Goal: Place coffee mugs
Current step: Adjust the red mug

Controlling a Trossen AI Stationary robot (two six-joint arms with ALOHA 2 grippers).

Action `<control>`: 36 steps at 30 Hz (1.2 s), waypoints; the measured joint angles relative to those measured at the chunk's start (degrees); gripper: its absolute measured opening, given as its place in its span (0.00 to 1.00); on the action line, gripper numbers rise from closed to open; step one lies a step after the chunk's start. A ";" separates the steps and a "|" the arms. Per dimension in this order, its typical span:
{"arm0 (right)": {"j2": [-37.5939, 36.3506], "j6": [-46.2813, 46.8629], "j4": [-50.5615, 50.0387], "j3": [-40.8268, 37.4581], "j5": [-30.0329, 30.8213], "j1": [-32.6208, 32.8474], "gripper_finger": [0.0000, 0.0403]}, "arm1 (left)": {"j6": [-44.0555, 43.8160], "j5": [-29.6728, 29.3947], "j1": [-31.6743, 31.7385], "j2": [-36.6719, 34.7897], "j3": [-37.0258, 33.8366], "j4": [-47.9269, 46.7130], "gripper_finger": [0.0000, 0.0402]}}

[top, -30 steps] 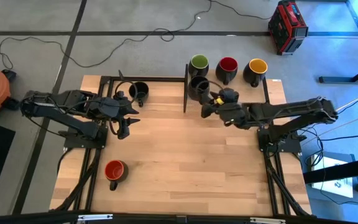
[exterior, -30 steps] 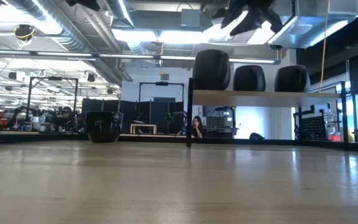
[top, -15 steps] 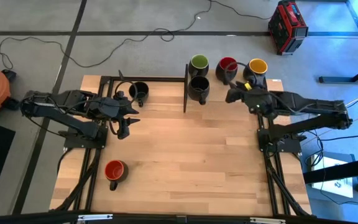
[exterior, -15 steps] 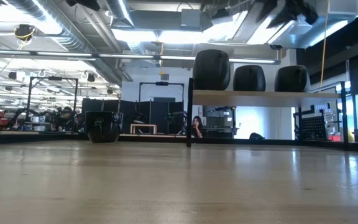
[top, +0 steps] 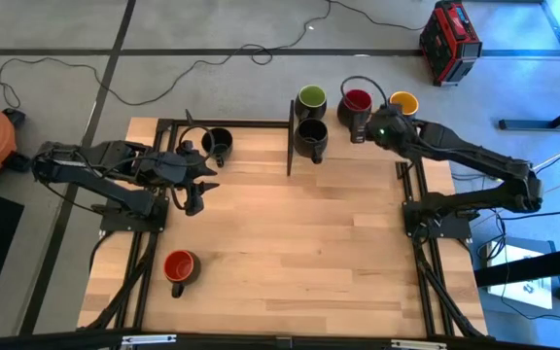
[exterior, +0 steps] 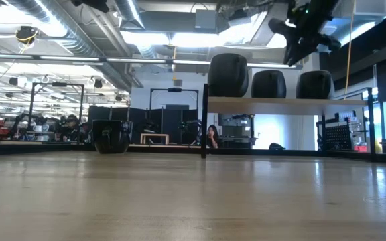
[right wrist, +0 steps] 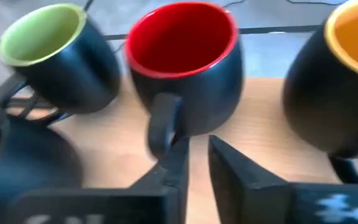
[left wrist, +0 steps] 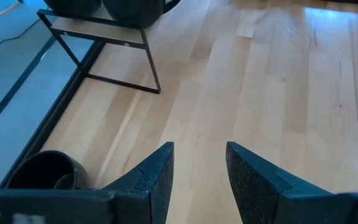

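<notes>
In the high view the right pincer (top: 366,129) reaches to the upper right of the frame, at the raised shelf (exterior: 280,101) along the far edge of the tabletop (top: 299,233), just below the red-lined mug (top: 356,102). The right wrist view shows that pincer's two dark fingers (right wrist: 178,163) close together with only a narrow slit between them, nothing gripped, their tips right at the handle of the red-lined mug (right wrist: 185,74); whether they touch it cannot be told. Beside it on the shelf stand the green-lined mug (top: 310,98) to its left and the yellow-lined mug (top: 402,103) to its right, with a black-lined mug (top: 311,136) just below the green one. In the low view three dark mugs show in a row on the shelf. The left pincer (top: 197,185) hangs over the left part of the tabletop, its fingers (left wrist: 157,171) parted and empty, as the left wrist view shows. Another black-lined mug (top: 217,144) sits near the upper left of the tabletop, just above that pincer, and a second red-lined mug (top: 179,267) sits alone at the lower left, well apart from the others.
</notes>
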 joint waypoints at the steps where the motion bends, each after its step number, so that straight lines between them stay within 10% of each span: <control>1: 0.24 -0.03 0.03 0.00 0.00 -0.91 0.09 | 0.00 -0.07 0.02 0.00 0.00 -0.01 0.35; 36: 6.71 -7.46 9.37 0.02 -5.97 -3.31 0.04 | -0.02 -0.46 0.02 0.00 -0.02 0.05 0.35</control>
